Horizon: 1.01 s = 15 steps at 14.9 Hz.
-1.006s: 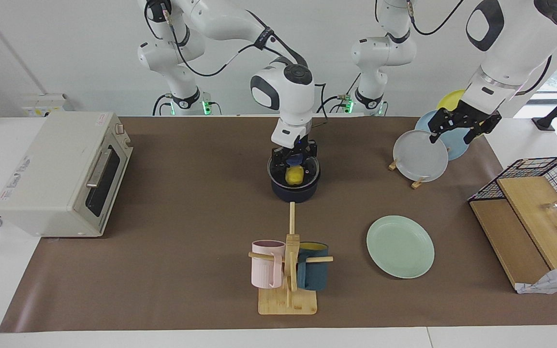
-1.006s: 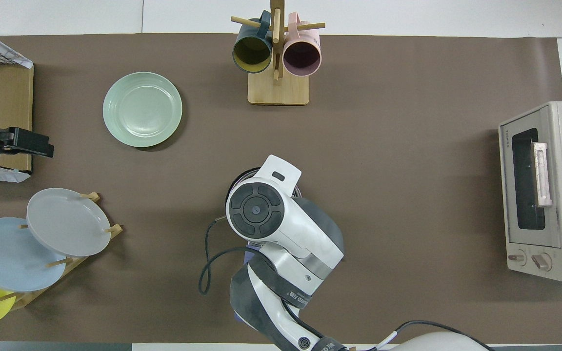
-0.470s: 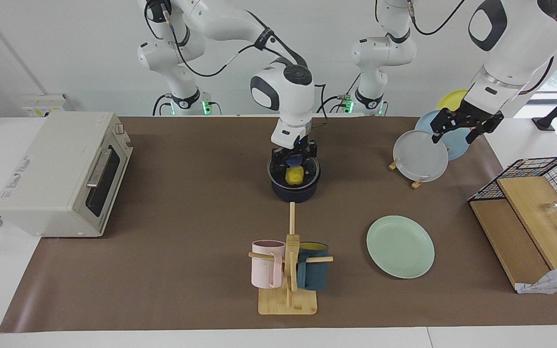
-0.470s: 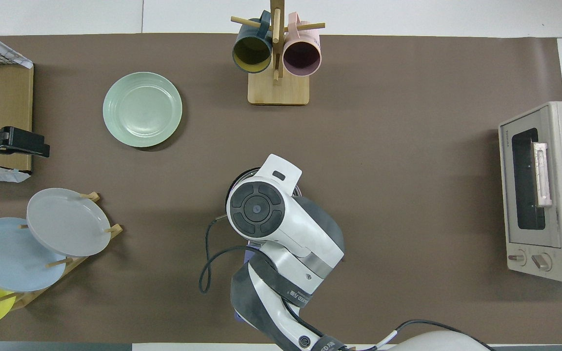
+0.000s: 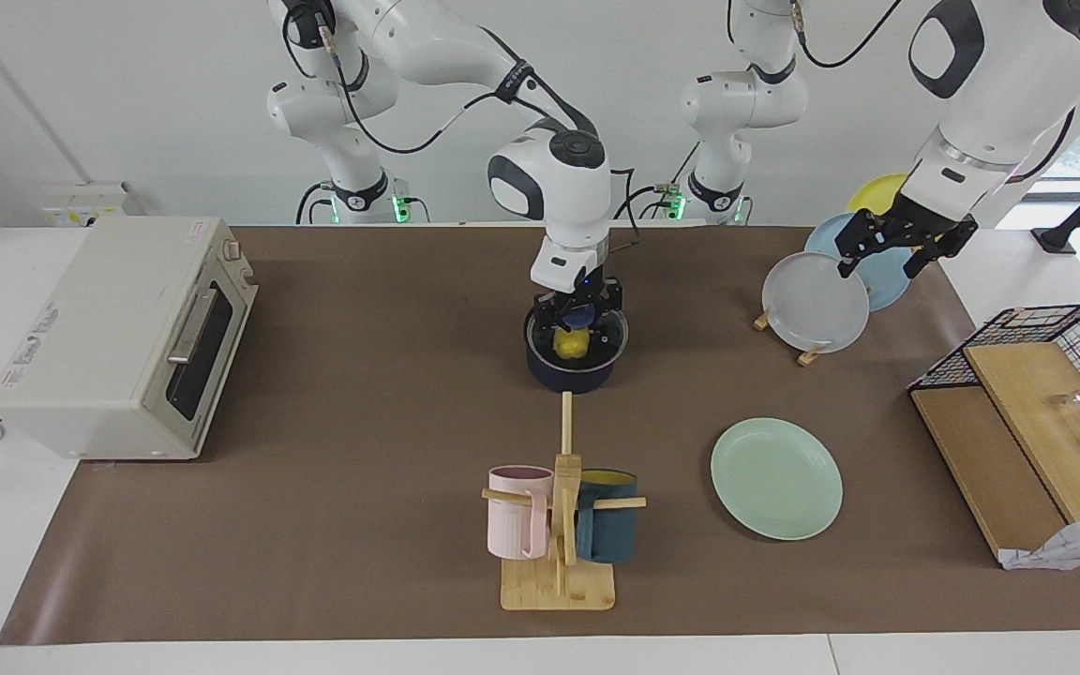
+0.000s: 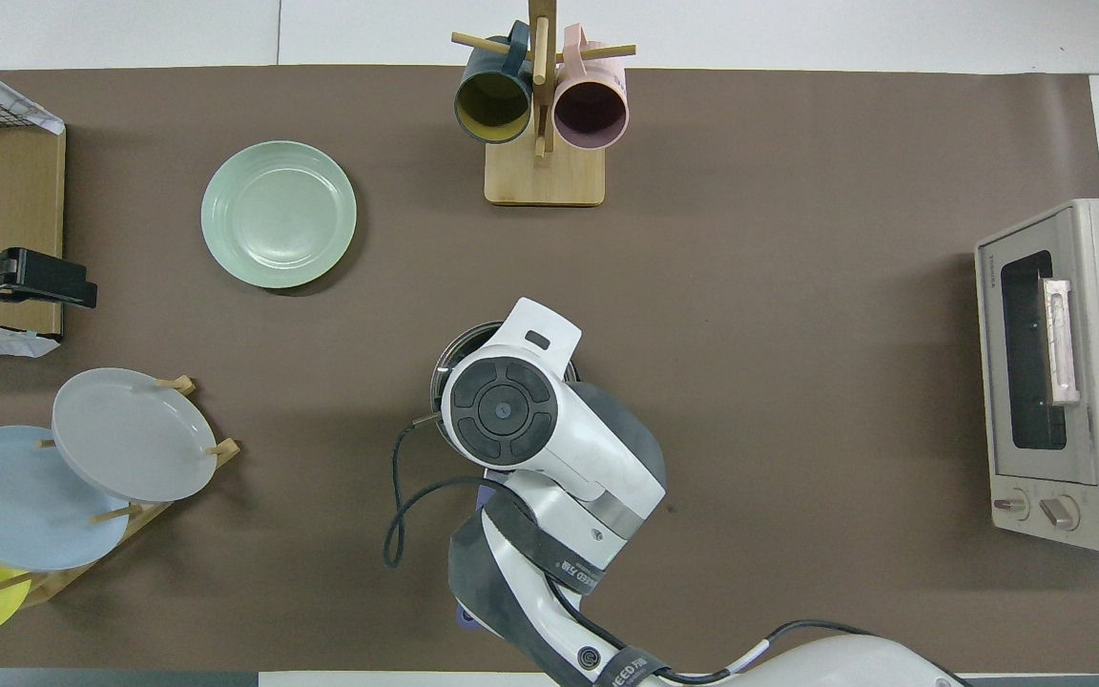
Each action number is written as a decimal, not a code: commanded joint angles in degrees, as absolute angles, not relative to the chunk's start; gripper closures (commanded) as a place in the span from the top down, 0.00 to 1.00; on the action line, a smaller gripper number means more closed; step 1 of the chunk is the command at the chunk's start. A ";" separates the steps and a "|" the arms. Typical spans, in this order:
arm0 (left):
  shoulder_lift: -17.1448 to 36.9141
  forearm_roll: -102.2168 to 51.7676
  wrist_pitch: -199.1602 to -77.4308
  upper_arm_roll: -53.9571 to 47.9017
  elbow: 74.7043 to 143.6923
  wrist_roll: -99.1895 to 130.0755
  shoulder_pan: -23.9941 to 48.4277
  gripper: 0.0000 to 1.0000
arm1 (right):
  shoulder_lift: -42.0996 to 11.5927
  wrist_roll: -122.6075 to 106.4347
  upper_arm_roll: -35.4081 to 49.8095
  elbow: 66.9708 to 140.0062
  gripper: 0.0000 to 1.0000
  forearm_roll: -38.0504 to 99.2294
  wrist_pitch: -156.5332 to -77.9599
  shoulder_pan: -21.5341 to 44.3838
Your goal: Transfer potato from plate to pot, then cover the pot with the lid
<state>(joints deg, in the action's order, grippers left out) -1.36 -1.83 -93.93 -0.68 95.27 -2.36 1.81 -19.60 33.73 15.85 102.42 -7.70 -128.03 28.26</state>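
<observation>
At the lower right of the facing view, the mint-green plate (image 5: 776,478) lay bare, so my first step looked done. Above it, at the middle of the frame, the potato (image 5: 571,345) sat inside the pot (image 5: 571,370), yellow showing through the glass of the lid (image 5: 607,330). My right gripper (image 5: 577,314) was clamped shut on the lid's blue knob, holding the lid level at the pot's rim; I could not tell whether it was fully seated. In the overhead view my own wrist hid nearly all of this, with only an arc of the lid's rim (image 6: 447,345) showing at centre. By my judgement I was in the covering step, near its end. The next move called for settling the lid squarely on the rim, parting my fingers and lifting straight up. At the upper right of the facing view, my left gripper (image 5: 887,248) waited with fingers apart over the upright plates (image 5: 812,305).
</observation>
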 commanded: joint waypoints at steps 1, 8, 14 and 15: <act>-2.46 -0.62 -93.60 -1.23 95.98 -1.76 1.23 1.00 | -22.15 35.33 15.91 102.39 0.00 -9.14 -131.04 27.60; -2.46 -0.62 -93.69 -1.14 95.98 -1.76 1.23 1.00 | -21.97 34.63 15.91 102.57 0.00 -10.55 -126.31 26.72; -2.37 -0.62 -93.69 -1.23 96.06 -1.76 1.14 1.00 | -21.80 34.54 16.00 102.66 0.00 -9.67 -123.40 25.75; -2.37 -0.62 -93.60 -1.14 95.98 -1.76 1.14 1.00 | -21.88 34.63 16.08 102.66 0.00 -9.58 -123.49 25.66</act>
<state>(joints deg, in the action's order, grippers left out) -1.37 -1.82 -93.93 -0.67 95.27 -2.35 1.81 -19.91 33.73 15.90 101.29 -8.22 -124.81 27.99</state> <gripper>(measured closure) 0.000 0.564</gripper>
